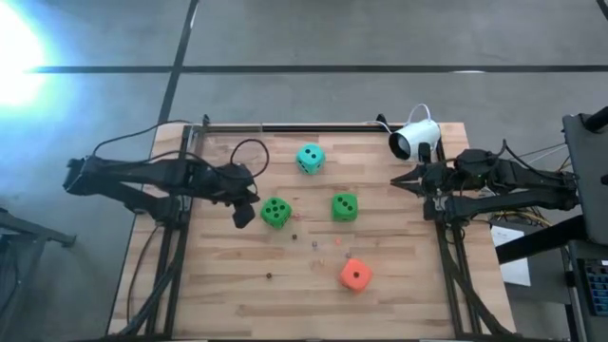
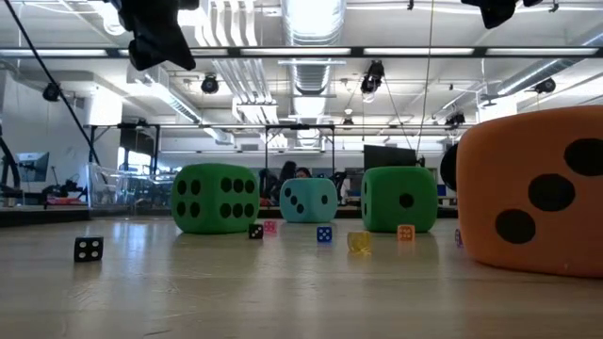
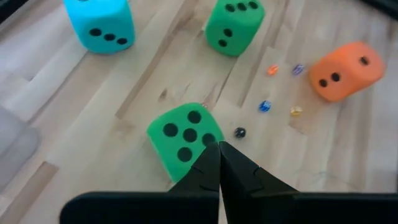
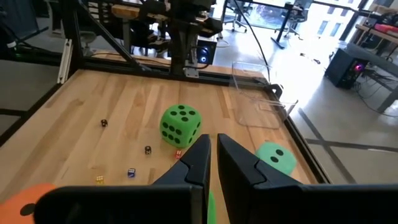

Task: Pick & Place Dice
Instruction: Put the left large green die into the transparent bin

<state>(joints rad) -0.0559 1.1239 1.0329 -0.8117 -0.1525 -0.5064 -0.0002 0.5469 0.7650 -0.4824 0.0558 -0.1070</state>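
Four dice rest on the wooden table: a teal one at the far middle, two green ones mid-table, and an orange-red one nearer the front. My left gripper hangs shut above the table, just left of the left green die, whose five-pip face shows beside the fingertips. In the low view it is high up, clear of everything. My right gripper waits shut and raised at the table's right side.
Several tiny coloured dice lie scattered between the big ones. A white camera stands at the far right corner. A clear plastic container sits at the table's far left. Bare wood lies along the near edge.
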